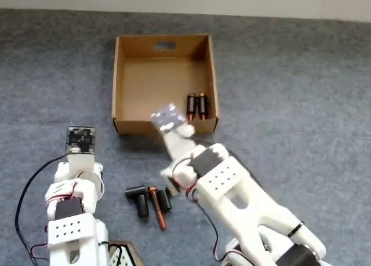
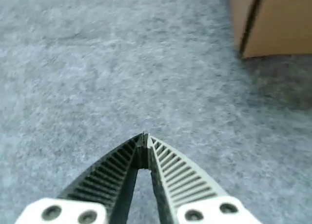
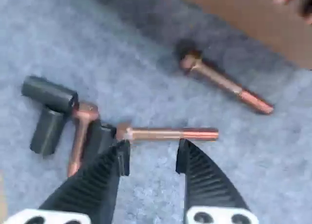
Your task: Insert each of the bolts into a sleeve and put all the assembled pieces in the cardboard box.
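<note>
High view: box (image 1: 116,80) held two assembled pieces (image 1: 196,106) at its near right corner. Loose on the carpet (image 1: 290,75) in front of it you had three sleeves (image 1: 142,205) and one bolt (image 1: 156,208) showing, bunched just beside the right arm (image 1: 232,190). The left arm (image 1: 72,202) sat well apart from them, so right was the nearer one. Left wrist view: left claw (image 2: 145,141) was closed tip to tip, empty, over bare carpet, box corner off ahead. Right wrist view: right claw (image 3: 152,155) was partly open, holding nothing. Nearest bolt (image 3: 168,133) lay just past the tips, long axis running jaw to jaw across the gap, head touching a sleeve. My read: closing along the shaft looked unlikely to grab it, and you'd have needed a wrist turn first. Count here: three bolts (second bolt (image 3: 224,85) out by the box wall, third among the sleeves), three sleeves, none mated.
</note>
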Robot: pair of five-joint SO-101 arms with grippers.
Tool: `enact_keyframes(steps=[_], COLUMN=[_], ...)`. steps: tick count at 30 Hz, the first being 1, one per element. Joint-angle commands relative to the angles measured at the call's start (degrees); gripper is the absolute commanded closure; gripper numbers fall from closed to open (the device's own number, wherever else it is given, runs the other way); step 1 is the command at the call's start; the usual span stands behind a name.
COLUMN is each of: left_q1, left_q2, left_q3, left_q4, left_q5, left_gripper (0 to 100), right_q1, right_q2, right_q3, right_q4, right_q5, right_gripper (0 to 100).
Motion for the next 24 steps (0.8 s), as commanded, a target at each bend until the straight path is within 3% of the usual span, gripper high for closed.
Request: enact_keyframes(steps=[1,10,16,24], left_q1=[-1.1,-4.8,-8.9,-10.1], left_q2=[-0.4,-0.4,-0.4,-0.4], left_q3=[-1.9,-2.2,-2.2,-2.4], left_q4=[-1.1,-3.0,-4.8,-4.8], left_q5=[1.3,1.8,8.3,8.5], left_gripper=[99,99,99,99], right_q1=[-4.2,-9.3,-13.9,-12.5], right_q2=[0.3,1.1,1.1,3.7], right_q3=[0.3,0.7,0.8,1.5], right_q4=[-0.2,0.6,0.4,-3.6], right_q5=[0.7,0.6,0.8,0.7], right_gripper=[84.3,85.0,92.1,92.1])
